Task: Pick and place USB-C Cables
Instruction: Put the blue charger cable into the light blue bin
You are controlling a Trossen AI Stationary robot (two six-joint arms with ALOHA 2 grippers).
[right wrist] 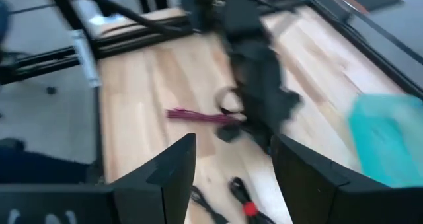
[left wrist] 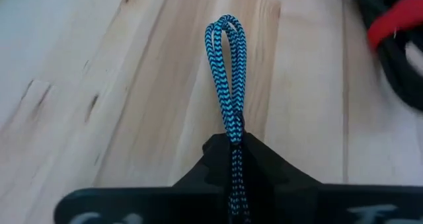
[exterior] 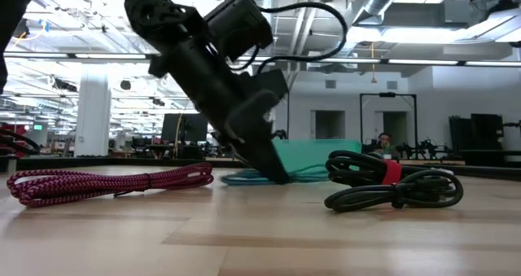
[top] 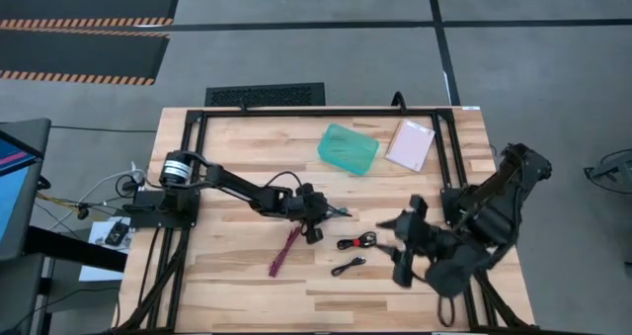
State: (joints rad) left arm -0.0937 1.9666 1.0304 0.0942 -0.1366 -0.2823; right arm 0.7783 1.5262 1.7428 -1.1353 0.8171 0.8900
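My left gripper (top: 318,214) (left wrist: 232,148) slants down to the table's middle and is shut on the light blue cable (top: 341,212) (exterior: 241,177). The magenta-purple cable (top: 285,251) (exterior: 106,184) lies stretched out on the wood near my left gripper. The black-and-red cable (top: 357,242) (exterior: 389,178) and the all-black cable (top: 348,266) lie between the two arms. My right gripper (top: 403,244) (right wrist: 231,178) hovers open to the right of those two and touches nothing. My left gripper pinches the light blue cable's doubled strands (left wrist: 232,128) between its two fingers, which lie along the cable. The looped end (left wrist: 225,45) sticks out past the fingertips. The fingers (exterior: 273,172) come slanting down from the table's left, and the cable lies low at the table top.
The teal tray (top: 348,147) (exterior: 321,154) and the pale pink packet (top: 410,144) sit toward the table's far edge. A black metal frame (top: 296,113) runs around the table top. Bare wood lies along the near edge.
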